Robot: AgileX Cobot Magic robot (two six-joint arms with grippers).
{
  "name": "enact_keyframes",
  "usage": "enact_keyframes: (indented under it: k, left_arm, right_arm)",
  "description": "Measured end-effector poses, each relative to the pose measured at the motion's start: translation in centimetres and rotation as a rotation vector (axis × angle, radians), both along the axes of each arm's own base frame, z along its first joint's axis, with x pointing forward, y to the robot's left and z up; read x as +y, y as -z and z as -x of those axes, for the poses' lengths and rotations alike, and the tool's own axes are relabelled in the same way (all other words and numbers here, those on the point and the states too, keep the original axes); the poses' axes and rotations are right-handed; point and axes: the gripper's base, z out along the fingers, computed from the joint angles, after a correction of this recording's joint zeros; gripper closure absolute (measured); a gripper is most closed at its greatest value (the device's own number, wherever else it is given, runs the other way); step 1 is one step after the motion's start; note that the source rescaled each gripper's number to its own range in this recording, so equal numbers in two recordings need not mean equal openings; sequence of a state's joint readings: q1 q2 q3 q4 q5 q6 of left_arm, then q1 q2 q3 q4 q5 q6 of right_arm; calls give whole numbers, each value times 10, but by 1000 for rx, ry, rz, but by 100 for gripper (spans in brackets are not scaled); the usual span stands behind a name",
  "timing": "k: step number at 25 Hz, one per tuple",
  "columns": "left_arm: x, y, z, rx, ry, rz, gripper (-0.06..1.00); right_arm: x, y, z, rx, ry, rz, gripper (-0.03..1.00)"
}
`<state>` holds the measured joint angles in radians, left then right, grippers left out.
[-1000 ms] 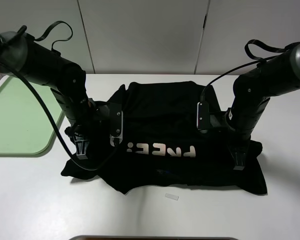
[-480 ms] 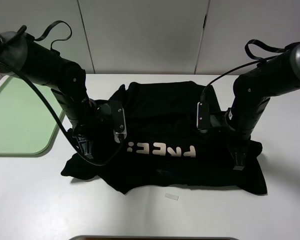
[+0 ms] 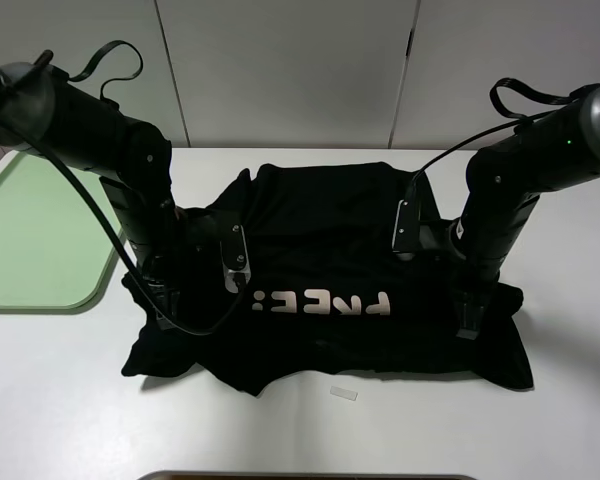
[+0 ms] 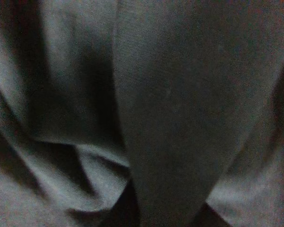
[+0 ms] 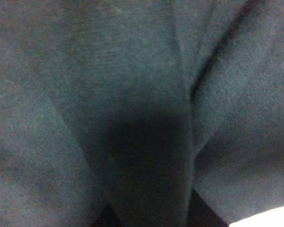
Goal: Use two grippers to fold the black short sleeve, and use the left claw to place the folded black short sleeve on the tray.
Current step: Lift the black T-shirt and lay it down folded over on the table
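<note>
Your left hand [image 3: 163, 300] and right hand [image 3: 467, 322] are both clamped on the black short sleeve [image 3: 320, 225], at its opposite ends; it lies crosswise on the desk [image 3: 570, 410], just right of the tray [image 3: 30, 230].

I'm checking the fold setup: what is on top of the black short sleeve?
The left gripper and right gripper hold the black short sleeve up near its side edges, pinching cloth. Whatever lies under it on the table is covered.
</note>
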<state>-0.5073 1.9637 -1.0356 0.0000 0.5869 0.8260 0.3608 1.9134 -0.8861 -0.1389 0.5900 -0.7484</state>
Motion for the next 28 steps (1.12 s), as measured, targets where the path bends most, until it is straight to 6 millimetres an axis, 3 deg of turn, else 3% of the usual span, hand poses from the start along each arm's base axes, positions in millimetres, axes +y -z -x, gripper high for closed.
enact_keyframes:
  k: [4,11,21,28]
  left_arm:
    - [1,-12,3,4,1,-1,94]
    - [3,-57,6,-113,-1,65,94]
    - [11,-122,18,-298,13,147,94]
    - [17,-152,29,-385,12,195,94]
  right_arm:
    - [4,-12,-10,-16,12,-4,96]
    - [9,-47,-28,-76,19,-16,96]
    - [2,-94,-23,-174,-20,14,96]
    - [-4,-133,-14,-297,-34,-2,96]
